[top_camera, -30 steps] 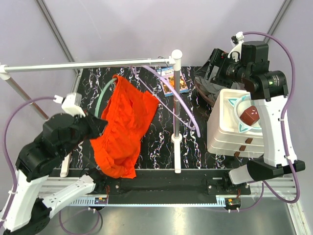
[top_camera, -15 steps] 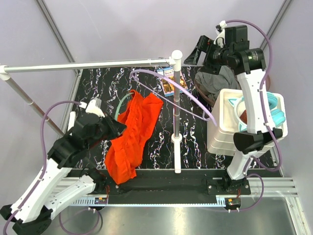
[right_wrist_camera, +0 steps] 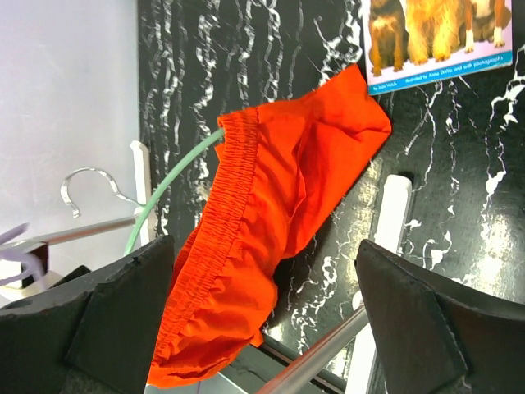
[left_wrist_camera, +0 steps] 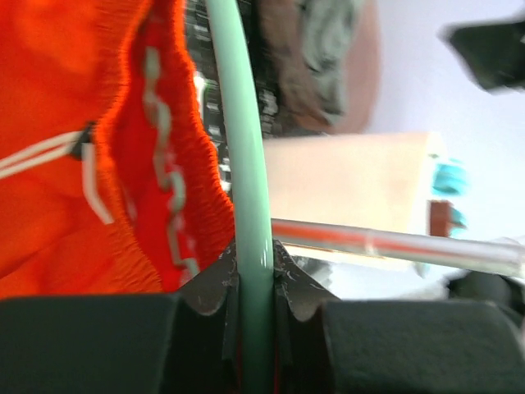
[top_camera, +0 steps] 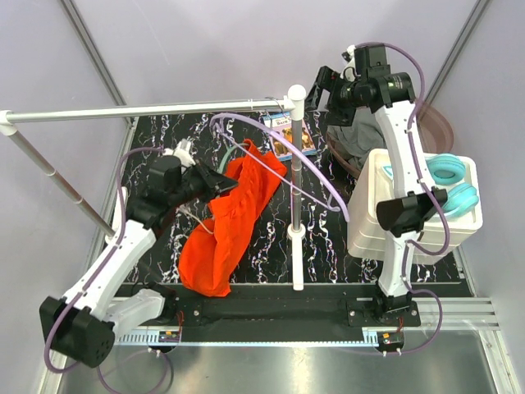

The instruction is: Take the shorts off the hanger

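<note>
— black marbled table point(top_camera: 328, 246) with a white rail point(top_camera: 148, 109) running over it. where are the shorts?
— the orange shorts point(top_camera: 234, 217) hang off a green hanger point(left_wrist_camera: 246, 123). the waistband is threaded on the wire and the rest droops down to the table near the front edge. not off it yet.
— who's got the hanger?
— the left gripper point(left_wrist_camera: 254, 267). its jaws are pinched tight on the green wire, right beside the waistband.
— and the other arm?
— the right gripper point(top_camera: 330, 89) is up at the far side, beyond the rail's post point(top_camera: 296, 164). its fingers point(right_wrist_camera: 123, 312) are spread wide with nothing between them. its camera looks down on the orange shorts and the hanger's metal hook point(right_wrist_camera: 90, 185).
— there's a grey pair too?
— grey shorts point(top_camera: 358, 139), bunched in a brown bowl point(top_camera: 433, 123) at the far right, behind a white box point(top_camera: 369, 230) with teal headphones point(top_camera: 447, 176) on top. a dog picture book point(right_wrist_camera: 435, 37) lies on the table just by the orange cloth.
</note>
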